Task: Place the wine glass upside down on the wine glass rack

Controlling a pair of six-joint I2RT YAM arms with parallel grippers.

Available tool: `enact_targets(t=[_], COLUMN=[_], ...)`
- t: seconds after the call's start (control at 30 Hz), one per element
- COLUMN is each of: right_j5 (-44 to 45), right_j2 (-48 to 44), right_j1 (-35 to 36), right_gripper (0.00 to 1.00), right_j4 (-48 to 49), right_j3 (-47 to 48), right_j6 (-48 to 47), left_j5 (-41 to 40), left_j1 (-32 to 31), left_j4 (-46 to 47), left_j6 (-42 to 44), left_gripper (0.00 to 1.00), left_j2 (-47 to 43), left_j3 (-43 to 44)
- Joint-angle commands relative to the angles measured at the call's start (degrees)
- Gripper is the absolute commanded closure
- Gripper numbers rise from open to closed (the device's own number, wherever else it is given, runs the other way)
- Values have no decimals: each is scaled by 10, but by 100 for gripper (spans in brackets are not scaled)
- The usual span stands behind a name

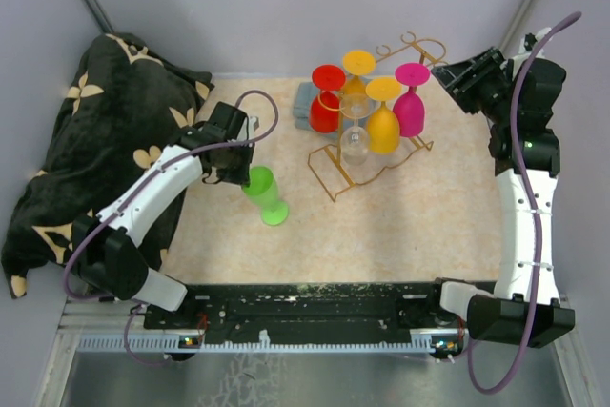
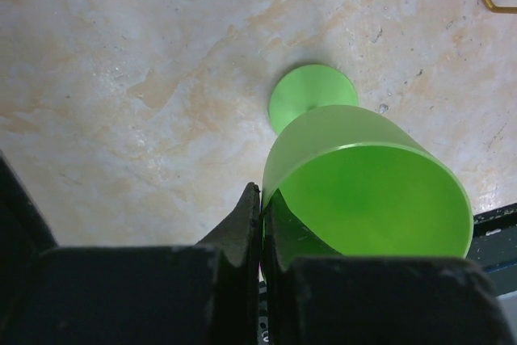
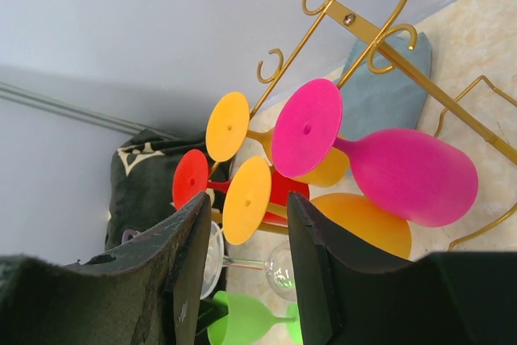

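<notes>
The green wine glass (image 2: 363, 191) sits on the desk (image 1: 429, 226) left of centre, foot down and mouth up towards the left hand (image 2: 260, 199). That hand is closed on the bowl's rim, with the thin wall pinched between its fingers. Whether the glass stands quite upright I cannot tell. A one-sided rim pinch seems likely to let the glass swing, so the lift should be slow and straight until the foot clears the desk. Only then should it be turned over and carried right to the wine glass rack (image 3: 347, 18). Five glasses already hang there upside down, so the foot must be slid into a free rail without knocking them. The right hand (image 1: 467, 75) hovers beside the rack, jaws apart and empty.
</notes>
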Motion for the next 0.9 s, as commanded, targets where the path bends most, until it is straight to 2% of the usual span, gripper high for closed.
enact_targets(t=[0.0,0.27,0.5,0.73,0.87], right_j5=[4,-13,-22,-23,-21], right_j2=[-14,-11,-9,-14,-19], right_j1=[-3,-3,-3,-3,-3], right_gripper=[57,57,57,57,57], right_j4=[38,54,65,65,71], right_j3=[-6,-12,-13,-14,-18], right_j6=[3,7,11,9,11], left_j5=[-19,-97,-180,-208,-164], left_j1=[-3,-3,-2,-2,-1], left_j4=[0,3,67,213,326], left_j6=[-5,-9,-15,-14,-15], left_gripper=[100,100,100,100,100], left_j2=[-9,-34,-48,-50,-70], left_j3=[32,119,220,268,252])
